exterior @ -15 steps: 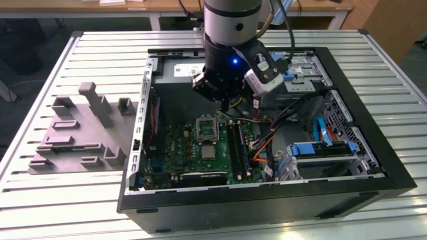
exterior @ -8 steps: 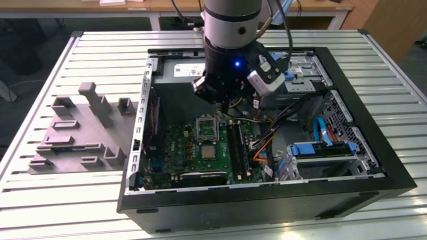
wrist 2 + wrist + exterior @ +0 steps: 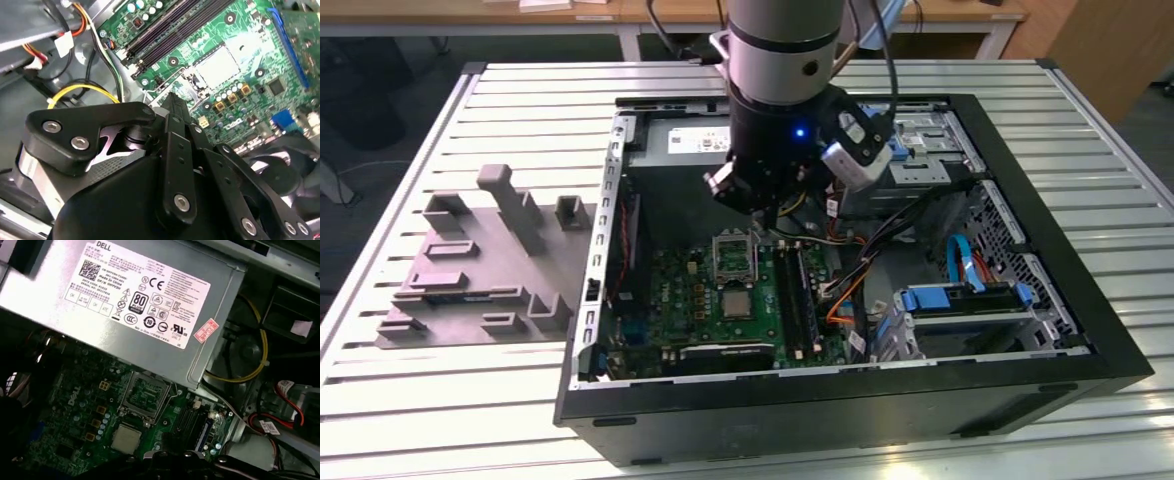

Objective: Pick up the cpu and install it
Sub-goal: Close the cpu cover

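— One arm over one opened computer case (image 3: 854,400): what does the exterior view give?
— The gripper (image 3: 767,222) hangs inside the case above the green motherboard (image 3: 707,320), near the raised socket frame (image 3: 734,257). The cpu (image 3: 738,303) lies flat on the board just beside that frame, apart from the gripper. A grey moulded tray (image 3: 467,290) sits on the slatted table (image 3: 440,420) at the exterior view's left.
— And the second wrist view?
— Black gripper (image 3: 171,100) links in front and the cpu (image 3: 218,66) pale on the board beyond; the gripper is closed.
— The first wrist view?
— The labelled power supply (image 3: 125,295) sits over the frame (image 3: 145,396), with the cpu (image 3: 125,438) beside it
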Controlling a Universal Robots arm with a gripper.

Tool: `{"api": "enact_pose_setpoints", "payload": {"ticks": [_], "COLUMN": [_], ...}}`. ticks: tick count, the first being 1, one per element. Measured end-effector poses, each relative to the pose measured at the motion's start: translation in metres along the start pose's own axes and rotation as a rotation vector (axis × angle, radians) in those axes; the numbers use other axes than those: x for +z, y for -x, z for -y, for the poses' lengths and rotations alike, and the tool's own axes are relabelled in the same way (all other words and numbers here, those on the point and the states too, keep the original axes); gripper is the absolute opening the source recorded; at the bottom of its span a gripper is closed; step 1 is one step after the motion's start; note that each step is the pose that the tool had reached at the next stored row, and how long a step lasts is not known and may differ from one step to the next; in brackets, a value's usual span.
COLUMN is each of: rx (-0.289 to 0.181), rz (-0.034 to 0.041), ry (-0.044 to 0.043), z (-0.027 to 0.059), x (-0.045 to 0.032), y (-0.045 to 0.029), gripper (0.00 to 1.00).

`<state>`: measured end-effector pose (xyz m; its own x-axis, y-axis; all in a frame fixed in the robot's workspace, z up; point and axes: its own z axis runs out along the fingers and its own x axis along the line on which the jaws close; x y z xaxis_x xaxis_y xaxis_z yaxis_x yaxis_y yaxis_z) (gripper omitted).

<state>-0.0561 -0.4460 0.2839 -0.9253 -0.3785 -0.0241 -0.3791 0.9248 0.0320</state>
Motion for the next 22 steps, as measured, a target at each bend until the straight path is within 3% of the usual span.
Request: {"api": "enact_pose_setpoints", "payload": {"ticks": [17, 22], "rx": [-0.307, -0.339], "rz": [-0.0098, -0.0105], "ry": [0.0074, 0.0088], "z": [0.0004, 0.0008], "x": [0.0138, 0.0155], "y": [-0.0003, 0.0004], "gripper": [0.11, 0.11]}}
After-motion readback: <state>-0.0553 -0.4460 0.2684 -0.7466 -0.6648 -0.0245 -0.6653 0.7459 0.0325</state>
